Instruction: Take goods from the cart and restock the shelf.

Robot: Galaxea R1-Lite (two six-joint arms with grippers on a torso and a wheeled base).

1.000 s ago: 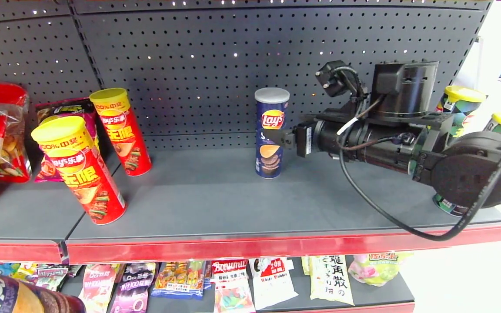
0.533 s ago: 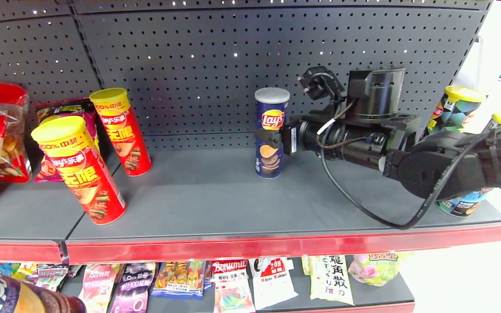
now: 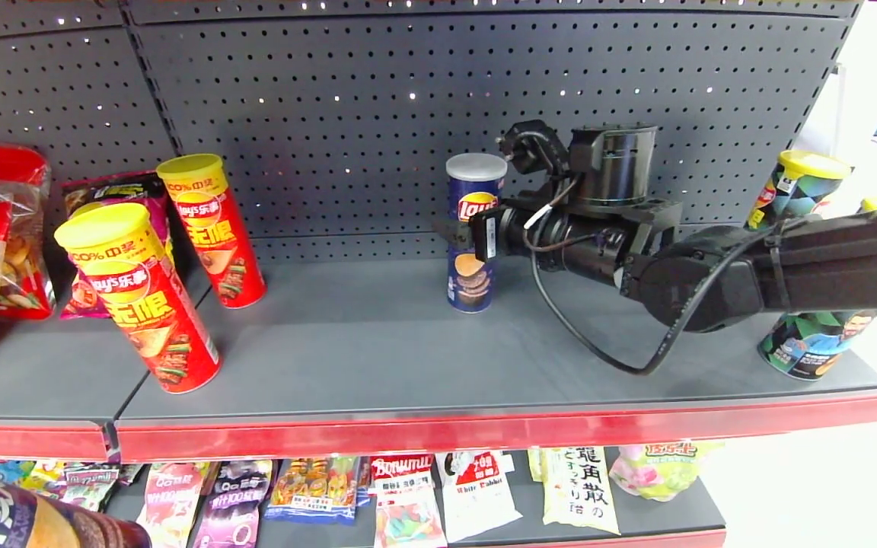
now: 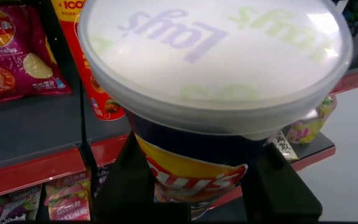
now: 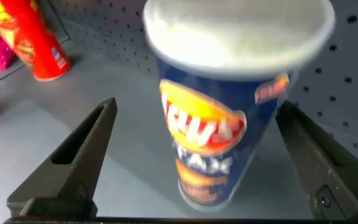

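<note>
The grey shelf (image 3: 377, 350) bears an upright blue can (image 3: 472, 283), two red cans (image 3: 141, 301) at left, a green can (image 3: 811, 346) at right.

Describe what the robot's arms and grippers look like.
The right arm is matte black, built from thick rounded segments, with a black cylindrical module on top and a thin black cable looping underneath. A white band marks one wire. Both the right gripper and left gripper have plain black fingers.
</note>
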